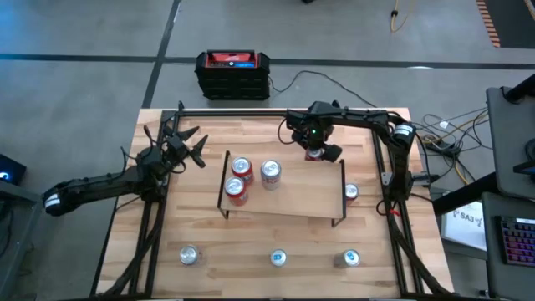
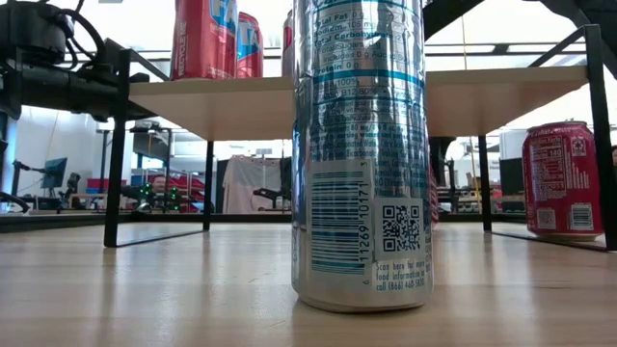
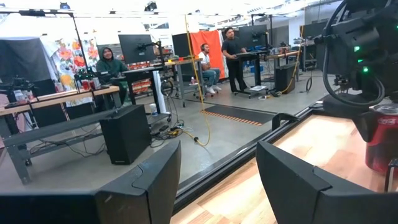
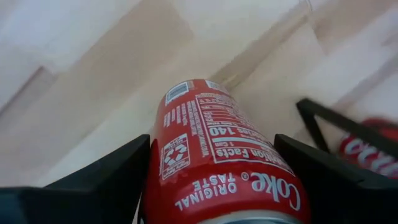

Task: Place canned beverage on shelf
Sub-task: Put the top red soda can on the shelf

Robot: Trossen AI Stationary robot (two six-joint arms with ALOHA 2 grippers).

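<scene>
Behind the shelf's back edge: we see the right gripper (image 1: 316,152) with a red Coke can (image 4: 217,155) between its fingers, gripping it.
Shelf (image 1: 292,196): just in front of that gripper; three cans (image 1: 251,177) stand on it, off to one side.
Left gripper (image 1: 185,144): we see it waiting well apart, fingers parted, holding nothing.

Your red Coke can (image 4: 217,158) sits between the right gripper's (image 1: 315,153) fingers, label facing the wrist. Just ahead of that gripper lies the shelf (image 1: 288,196), a light-wood board on black legs
</scene>
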